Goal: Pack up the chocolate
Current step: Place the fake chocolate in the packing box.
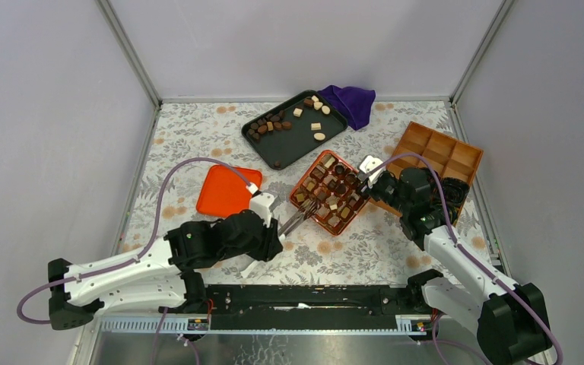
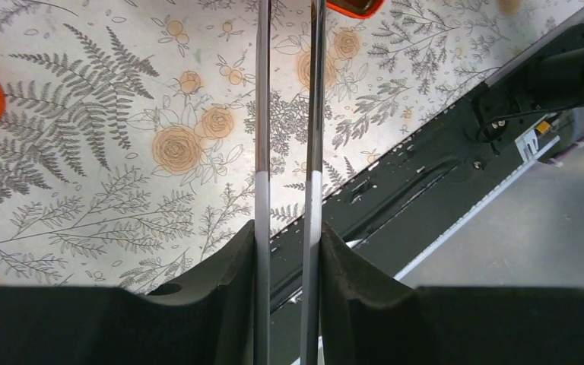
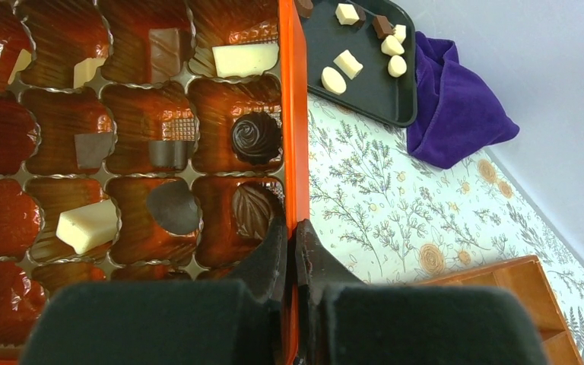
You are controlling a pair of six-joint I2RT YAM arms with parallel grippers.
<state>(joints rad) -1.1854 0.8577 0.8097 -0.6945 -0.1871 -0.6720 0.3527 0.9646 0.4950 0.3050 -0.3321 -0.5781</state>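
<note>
Where the left gripper (image 2: 287, 258) is concerned, its two pads press against the paired metal arms of a pair of tweezers (image 2: 262, 114), which it holds clamped. The arms run forward over the floral table (image 2: 84, 152) and leave the wrist view at the top. Seen from above, the tweezers' tips lie at the near-left edge of the orange box (image 1: 307, 173); whether they carry anything is too small to tell.

Right gripper (image 3: 295, 255): fingers pinched together on the right-hand wall of the orange box, one inside and one outside.

Chocolate (image 3: 256, 137): dark, mid-brown and white pieces sit in several of the box's moulded cells. Further loose pieces lie on the black tray (image 1: 296, 148) beyond the box.

A purple cloth (image 1: 350, 103) lies against the tray's far right corner. An orange lid (image 1: 224, 192) lies left of the box, and a wooden divided crate (image 1: 441, 152) stands to its right.
</note>
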